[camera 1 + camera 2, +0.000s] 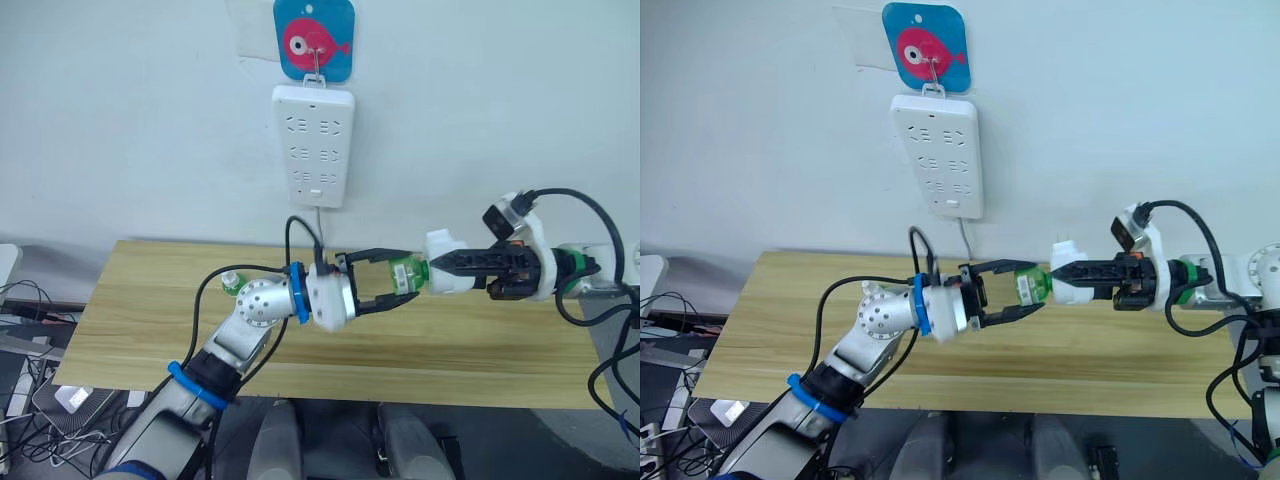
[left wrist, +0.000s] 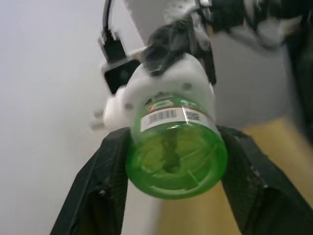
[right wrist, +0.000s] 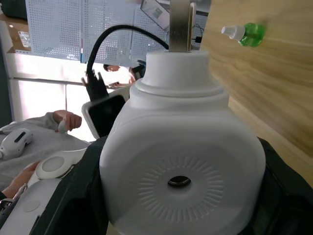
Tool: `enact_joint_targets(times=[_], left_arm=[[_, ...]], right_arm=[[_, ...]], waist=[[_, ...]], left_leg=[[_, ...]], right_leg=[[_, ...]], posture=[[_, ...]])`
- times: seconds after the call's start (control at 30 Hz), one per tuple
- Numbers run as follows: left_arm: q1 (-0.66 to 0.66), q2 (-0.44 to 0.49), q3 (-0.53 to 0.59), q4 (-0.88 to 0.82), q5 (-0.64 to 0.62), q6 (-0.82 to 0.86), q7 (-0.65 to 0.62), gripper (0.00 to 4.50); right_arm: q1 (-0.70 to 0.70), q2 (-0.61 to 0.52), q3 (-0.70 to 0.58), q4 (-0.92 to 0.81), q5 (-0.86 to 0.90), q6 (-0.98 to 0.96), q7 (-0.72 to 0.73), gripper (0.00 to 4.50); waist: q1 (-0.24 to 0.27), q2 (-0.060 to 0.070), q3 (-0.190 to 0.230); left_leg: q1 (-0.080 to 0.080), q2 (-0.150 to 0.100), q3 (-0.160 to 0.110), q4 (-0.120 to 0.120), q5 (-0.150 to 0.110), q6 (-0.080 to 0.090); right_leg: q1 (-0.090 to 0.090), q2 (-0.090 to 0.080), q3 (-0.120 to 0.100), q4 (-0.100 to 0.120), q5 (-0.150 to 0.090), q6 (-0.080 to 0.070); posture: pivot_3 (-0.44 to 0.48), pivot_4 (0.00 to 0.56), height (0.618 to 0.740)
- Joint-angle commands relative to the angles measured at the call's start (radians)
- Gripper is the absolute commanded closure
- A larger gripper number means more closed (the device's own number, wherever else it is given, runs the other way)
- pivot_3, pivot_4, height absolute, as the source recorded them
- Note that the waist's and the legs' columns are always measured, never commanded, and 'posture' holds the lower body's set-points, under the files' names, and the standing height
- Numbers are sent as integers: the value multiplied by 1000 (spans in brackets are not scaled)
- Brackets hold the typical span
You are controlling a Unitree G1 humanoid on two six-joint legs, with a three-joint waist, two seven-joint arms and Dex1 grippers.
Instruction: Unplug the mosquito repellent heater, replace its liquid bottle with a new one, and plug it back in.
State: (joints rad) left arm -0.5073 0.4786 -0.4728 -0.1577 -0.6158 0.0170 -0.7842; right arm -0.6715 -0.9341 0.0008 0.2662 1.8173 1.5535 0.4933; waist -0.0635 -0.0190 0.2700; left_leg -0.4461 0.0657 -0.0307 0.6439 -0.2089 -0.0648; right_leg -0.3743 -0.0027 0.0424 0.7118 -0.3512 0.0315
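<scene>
I count two grippers at work above the wooden table, meeting near the middle of the head view. My right gripper comes in from the right edge and is clamped on the one mosquito repellent heater, its black fingers pressed along the white body; in the right wrist view the heater sits between the fingers, with its round hole facing the camera and a metal prong standing up from its neck. Its liquid bottle projects from the heater toward the centre of the frame. My left gripper reaches from the lower left, and its two fingers are closed on the bottle, one above and one below; the left wrist view has the green bottle base sitting between the two pads.

Green bottles number two: the one in the heater, and the new one, white-capped, standing on the table at centre left behind my left arm.

One white power strip hangs on the wall at upper centre, under one blue hook plate with a pink fish
</scene>
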Motion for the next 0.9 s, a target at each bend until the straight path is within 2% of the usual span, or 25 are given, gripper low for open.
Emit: enact_joint_targets(times=[0.03, 0.1, 0.13, 0.17, 0.23, 0.33, 0.53, 0.63, 0.8, 0.9], left_arm=[[-54, 76, 126, -85, -673, 604, 168, 2231], [-81, 123, 155, -11, -1016, 833, 231, 2231], [-89, 134, 164, 31, -1135, 901, 264, 2231], [-98, 140, 169, 83, -1247, 952, 305, 2231], [-109, 109, 209, 195, -1345, 1063, 344, 2231], [-113, 78, 247, 274, -1356, 1166, 380, 2231], [-79, 67, 319, 244, -1356, 1227, 431, 2231], [-41, 91, 347, 203, -1356, 1244, 440, 2231], [35, 152, 382, 141, -1356, 1251, 447, 2231], [81, 171, 396, 100, -1349, 1236, 452, 2231]], right_arm=[[14, -16, 6, -51, 8, 50, 40, 1490], [11, -12, 12, -64, -3, 50, 47, 1490], [10, -9, 15, -68, -6, 48, 47, 1490], [7, -8, 19, -70, -4, 45, 47, 1490], [2, -8, 25, -73, 0, 43, 49, 1490], [-2, -10, 30, -70, 5, 38, 48, 1490], [-1, -22, 16, -37, -8, 25, 29, 1490], [4, -41, -11, 1, -59, 25, 35, 1490], [-30, -86, -62, 139, -218, 29, 52, 1490], [-1, -134, 4, 96, -477, -72, 45, 1490]], waist=[[-5, 0, 0], [-13, 0, 0], [-17, 0, 0], [-21, -1, 1], [-22, -1, 1], [-21, -1, 2], [-21, -1, 2], [-20, -1, 2], [-19, -1, 2], [-18, 0, 2]], left_leg=[[0, 0, -1, 0, 0, 0], [0, 0, -3, 1, 0, 0], [0, -1, -3, 1, 0, 0], [0, -1, -3, 1, 0, 0], [0, -1, -3, 1, 0, 0], [0, -1, -2, 1, 0, 0], [0, -1, 0, 1, 0, 0], [0, -1, 1, 1, 0, 0], [0, -1, 2, 0, 0, 0], [0, -1, 2, 0, 0, 0]], right_leg=[[0, 0, 0, 0, 0, 0], [0, 0, -1, 1, 0, 0], [0, 1, -1, 1, 0, 0], [0, 1, -1, 1, 0, 0], [0, 1, -1, 0, -1, 1], [0, 1, -1, 0, -1, 1], [0, 1, 0, -1, -1, 1], [0, 1, 1, -1, -1, 1], [0, 0, 2, -2, -1, 1], [-1, 0, 2, -2, -1, 1]], posture=[[-135, 269, 740], [-137, 269, 740], [-137, 269, 740], [-138, 268, 740], [-137, 271, 740], [-138, 273, 740], [-145, 274, 740], [-141, 276, 740], [-136, 279, 740], [-132, 283, 740]])
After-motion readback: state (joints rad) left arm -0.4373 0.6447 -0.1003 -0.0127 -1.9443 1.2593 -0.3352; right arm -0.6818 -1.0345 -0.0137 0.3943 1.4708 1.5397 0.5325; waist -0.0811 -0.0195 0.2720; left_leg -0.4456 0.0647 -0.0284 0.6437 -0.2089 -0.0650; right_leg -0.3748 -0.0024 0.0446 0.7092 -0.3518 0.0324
